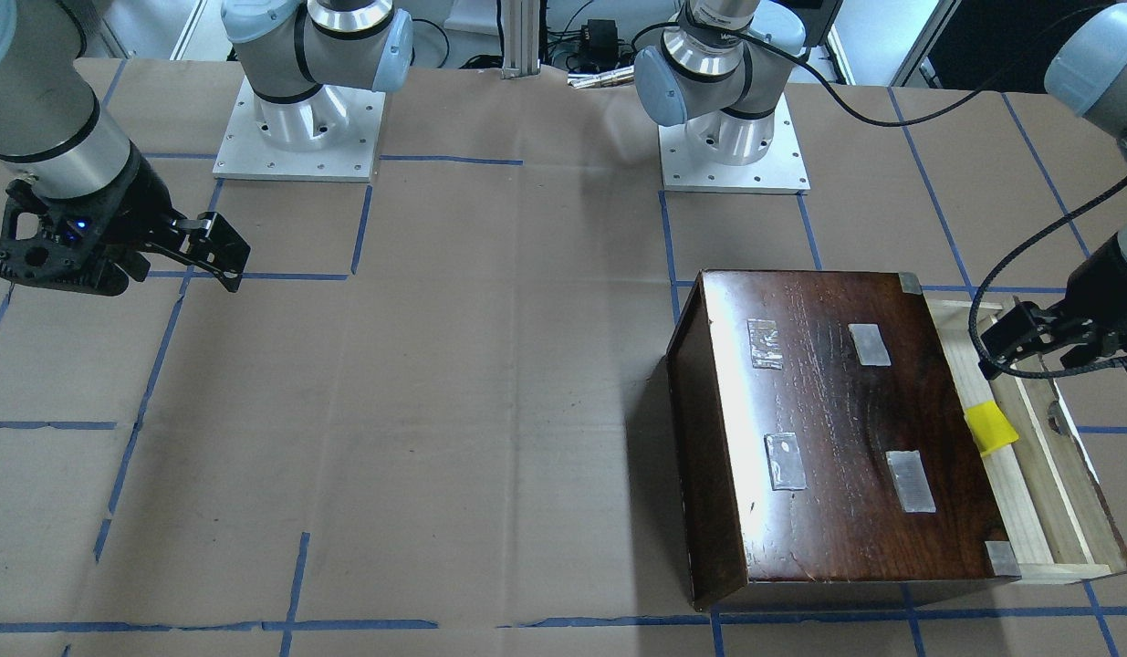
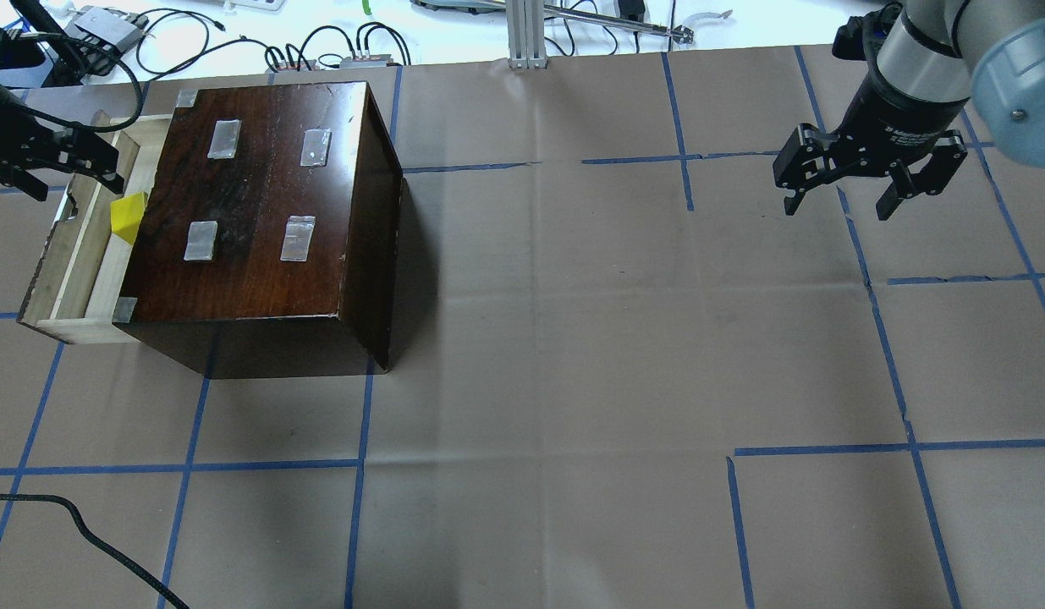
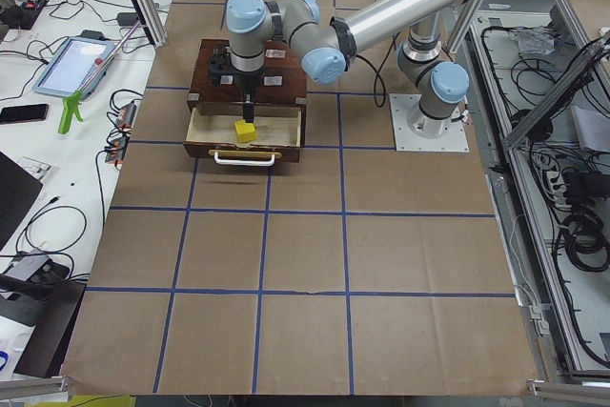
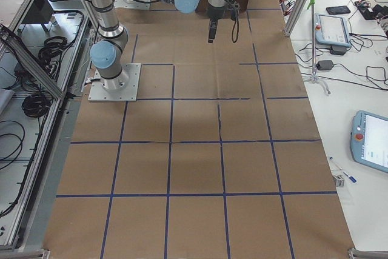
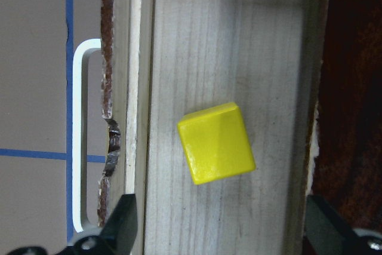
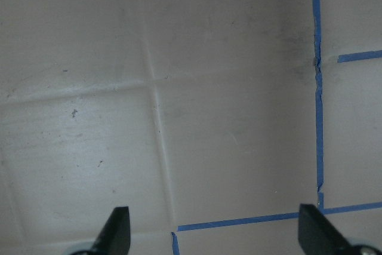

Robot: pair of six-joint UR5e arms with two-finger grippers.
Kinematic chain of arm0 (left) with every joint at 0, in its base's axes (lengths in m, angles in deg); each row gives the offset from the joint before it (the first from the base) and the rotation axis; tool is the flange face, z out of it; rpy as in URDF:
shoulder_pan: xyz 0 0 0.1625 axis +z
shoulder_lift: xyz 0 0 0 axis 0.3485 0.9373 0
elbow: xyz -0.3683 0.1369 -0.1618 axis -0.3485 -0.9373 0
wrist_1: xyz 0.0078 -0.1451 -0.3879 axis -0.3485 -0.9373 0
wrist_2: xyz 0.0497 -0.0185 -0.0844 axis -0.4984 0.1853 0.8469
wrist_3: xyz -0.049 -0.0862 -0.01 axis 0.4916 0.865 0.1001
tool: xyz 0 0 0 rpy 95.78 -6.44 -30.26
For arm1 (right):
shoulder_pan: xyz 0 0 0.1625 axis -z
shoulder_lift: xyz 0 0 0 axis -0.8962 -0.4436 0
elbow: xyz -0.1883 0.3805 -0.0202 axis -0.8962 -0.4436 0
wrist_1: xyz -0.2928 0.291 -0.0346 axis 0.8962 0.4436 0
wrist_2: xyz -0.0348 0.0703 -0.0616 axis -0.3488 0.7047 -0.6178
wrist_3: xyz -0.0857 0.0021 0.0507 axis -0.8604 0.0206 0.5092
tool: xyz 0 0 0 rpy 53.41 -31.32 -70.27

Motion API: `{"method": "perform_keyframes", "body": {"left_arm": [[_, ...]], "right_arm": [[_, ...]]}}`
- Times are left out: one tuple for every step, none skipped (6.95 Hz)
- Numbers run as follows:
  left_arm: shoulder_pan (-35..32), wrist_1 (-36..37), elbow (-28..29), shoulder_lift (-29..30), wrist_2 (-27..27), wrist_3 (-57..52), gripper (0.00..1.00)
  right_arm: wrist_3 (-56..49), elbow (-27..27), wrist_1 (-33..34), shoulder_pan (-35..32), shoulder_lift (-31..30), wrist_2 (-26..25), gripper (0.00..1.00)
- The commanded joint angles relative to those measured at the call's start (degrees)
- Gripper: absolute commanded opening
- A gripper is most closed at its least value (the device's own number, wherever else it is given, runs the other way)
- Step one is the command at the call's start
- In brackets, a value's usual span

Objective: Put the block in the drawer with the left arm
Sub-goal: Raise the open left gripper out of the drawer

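Observation:
The yellow block [image 5: 216, 143] lies free on the floor of the drawer [image 5: 179, 46], which is pulled out of the dark-brown wooden box [image 2: 260, 211]. The block also shows in the overhead view [image 2: 127, 217] and the front view [image 1: 990, 429]. My left gripper [image 5: 221, 231] is open and empty, hovering above the drawer [image 2: 74, 254] with the block below and a little ahead of its fingertips. It shows at the overhead view's left edge [image 2: 65, 169]. My right gripper [image 2: 837, 203] is open and empty, high over bare paper on the far side of the table.
The drawer's dark front panel carries a white handle [image 5: 80, 141] and has a chipped top edge. The box top has several tape patches [image 2: 223, 139]. Brown paper with blue tape lines [image 2: 522, 381] covers the table. Cables lie beyond its far edge.

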Motion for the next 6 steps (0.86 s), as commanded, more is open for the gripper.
{"method": "perform_keyframes", "body": {"left_arm": [[-0.98, -4.74, -0.10, -4.51, 0.76, 3.41, 0.99], [-2.90, -7.20, -0.10, -6.45, 0.77, 5.69, 0.99], [-6.23, -8.26, -0.10, -7.60, 0.77, 9.97, 0.98], [-9.65, -8.27, -0.10, -7.96, 0.77, 14.80, 0.98], [-12.91, -8.36, -0.10, -8.40, 0.68, 19.20, 0.98], [-15.90, -8.36, -0.10, -8.57, 0.77, 23.86, 0.98]], "right_arm": [[-0.04, 0.03, 0.00, 0.00, 0.00, 0.00, 1.00], [-0.04, 0.03, 0.00, 0.00, 0.00, 0.00, 1.00], [-0.04, 0.03, 0.00, 0.00, 0.00, 0.00, 1.00], [-0.04, 0.03, 0.00, 0.00, 0.00, 0.00, 1.00], [-0.04, 0.03, 0.00, 0.00, 0.00, 0.00, 1.00], [0.05, 0.03, 0.00, 0.00, 0.00, 0.00, 1.00]]}}
